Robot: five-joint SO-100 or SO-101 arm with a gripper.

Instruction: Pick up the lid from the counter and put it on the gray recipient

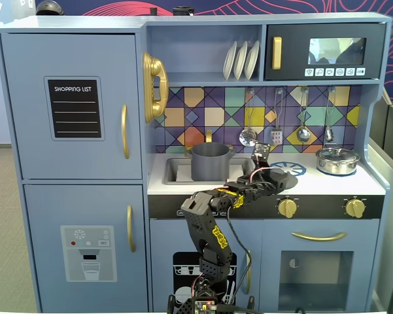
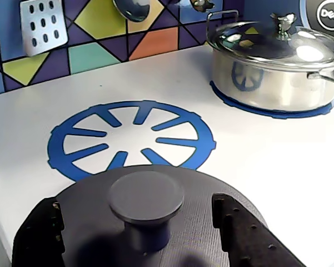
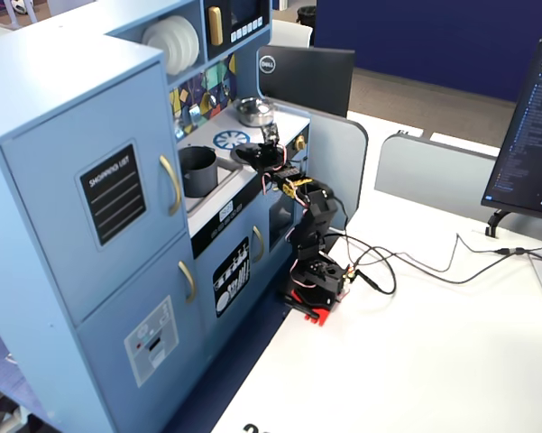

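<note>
The lid (image 2: 146, 194), a matte dark gray disc with a round central knob, lies on the white counter just in front of the blue burner ring (image 2: 130, 136). In a fixed view it lies right of the sink (image 1: 289, 178). My gripper (image 2: 139, 233) is open over it, with one black finger (image 2: 41, 233) left of the knob and the other (image 2: 239, 233) right of it, both clear of the knob. In a fixed view the gripper (image 1: 274, 180) reaches over the counter's front edge. The gray recipient (image 1: 210, 161), a tall dark gray pot, stands in the sink, also seen in the other fixed view (image 3: 197, 171).
A shiny steel pot with its own lid (image 2: 275, 61) stands on the right burner (image 1: 337, 160). Utensils hang on the tiled back wall (image 1: 274, 127). Yellow stove knobs (image 1: 287, 208) sit below the counter edge. The arm's base (image 3: 311, 289) stands on the white table.
</note>
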